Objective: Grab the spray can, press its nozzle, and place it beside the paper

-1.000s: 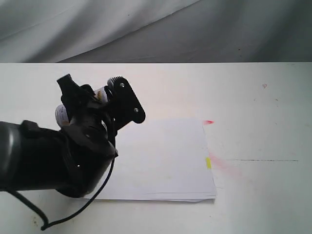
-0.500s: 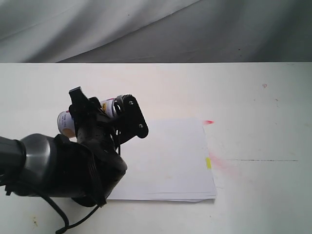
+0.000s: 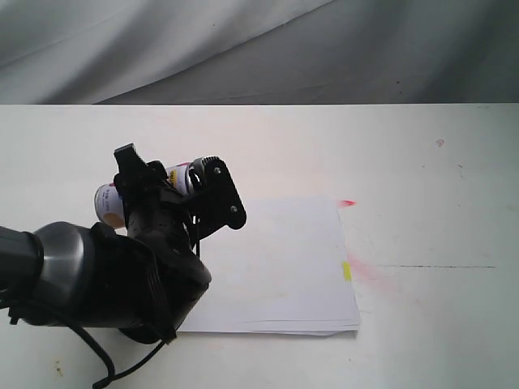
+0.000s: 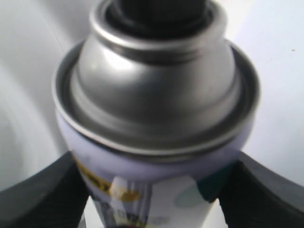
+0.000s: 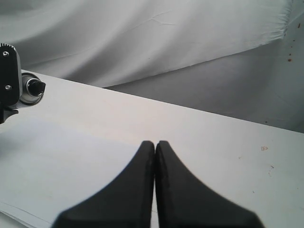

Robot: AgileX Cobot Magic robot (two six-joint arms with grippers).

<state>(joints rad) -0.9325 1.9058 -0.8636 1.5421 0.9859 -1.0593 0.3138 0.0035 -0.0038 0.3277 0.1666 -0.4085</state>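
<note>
My left gripper [image 3: 172, 180] is shut on the spray can [image 3: 109, 204], holding it tipped on its side above the left edge of the paper [image 3: 284, 259]. In the left wrist view the can [image 4: 156, 95] fills the frame: silver domed shoulder, pale lilac label, and the black nozzle [image 4: 156, 9] at the picture's edge, with a dark finger on each side of my left gripper [image 4: 154, 190]. The right wrist view shows the nozzle [image 5: 36, 87] pointing out over the paper [image 5: 71, 152]. My right gripper [image 5: 155, 145] is shut on nothing and does not show in the exterior view.
The paper carries a yellow tab [image 3: 347, 271] on its right edge and a red mark [image 3: 347, 203] at its far right corner, with a pink smear on the white table [image 3: 430, 211] beside it. A grey cloth [image 3: 243, 40] hangs behind the table.
A second ago the left arm sat a little higher. It moved down with the can, and since half a second ago it has held almost still.
</note>
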